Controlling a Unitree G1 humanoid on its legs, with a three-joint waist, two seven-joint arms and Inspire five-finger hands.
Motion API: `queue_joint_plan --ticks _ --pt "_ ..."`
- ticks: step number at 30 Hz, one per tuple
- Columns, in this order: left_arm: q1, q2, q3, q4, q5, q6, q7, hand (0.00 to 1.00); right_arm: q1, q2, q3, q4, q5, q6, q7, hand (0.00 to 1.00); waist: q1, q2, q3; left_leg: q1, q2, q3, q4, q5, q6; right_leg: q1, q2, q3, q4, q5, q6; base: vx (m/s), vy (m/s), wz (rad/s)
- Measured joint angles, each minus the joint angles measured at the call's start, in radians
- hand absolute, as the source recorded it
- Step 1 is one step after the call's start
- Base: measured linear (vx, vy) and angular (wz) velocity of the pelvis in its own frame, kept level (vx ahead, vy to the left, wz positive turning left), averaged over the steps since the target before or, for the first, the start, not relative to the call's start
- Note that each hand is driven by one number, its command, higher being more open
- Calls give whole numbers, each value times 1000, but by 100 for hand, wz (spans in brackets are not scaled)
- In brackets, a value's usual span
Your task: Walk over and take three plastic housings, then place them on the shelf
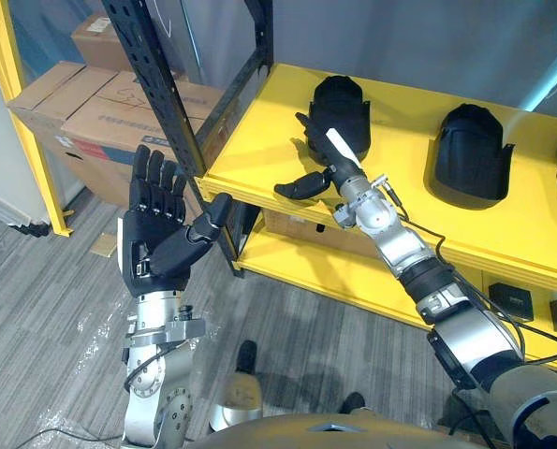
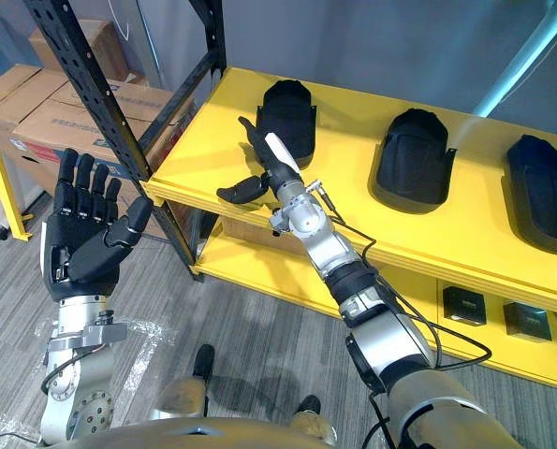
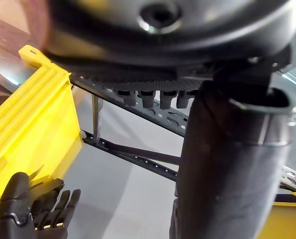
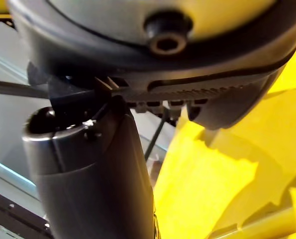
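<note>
three black domed plastic housings (image 2: 414, 161) sit in a row on the yellow shelf (image 2: 208, 164), so the placing looks finished. the right hand (image 2: 272, 168), fingers straight and empty, reaches beside the leftmost housing (image 2: 287, 117), perhaps touching it. the left hand (image 1: 156, 229) is raised, spread open, holding nothing.

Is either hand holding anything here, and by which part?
Nothing is held: left hand raised open, right hand open beside a housing on the shelf.

Left hand (image 1: 156, 234) splayed upright, right hand (image 2: 271, 164) outstretched
</note>
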Motion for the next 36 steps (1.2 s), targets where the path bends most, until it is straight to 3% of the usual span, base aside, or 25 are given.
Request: queue_joint_plan --ticks 21,29,36 --pt "-2 -8 -41 0 0 18 2 100 -54 27 12 87 48 -13 1 100 3 10 5 1 -7 -5 0 5 3 -5 -11 1 19 -6 -1 -10 -3 0" --pt "-7 -28 -43 0 1 20 5 100 -107 42 16 158 87 -21 18 100 14 39 11 1 -7 -7 0 6 2 -5 -11 -1 21 -7 0 -31 -11 0" --pt "-9 -28 -43 0 0 35 7 100 -124 51 16 198 87 -45 15 100 18 40 12 0 -8 -12 0 7 4 -8 -15 -7 35 -17 0 -6 -5 1"
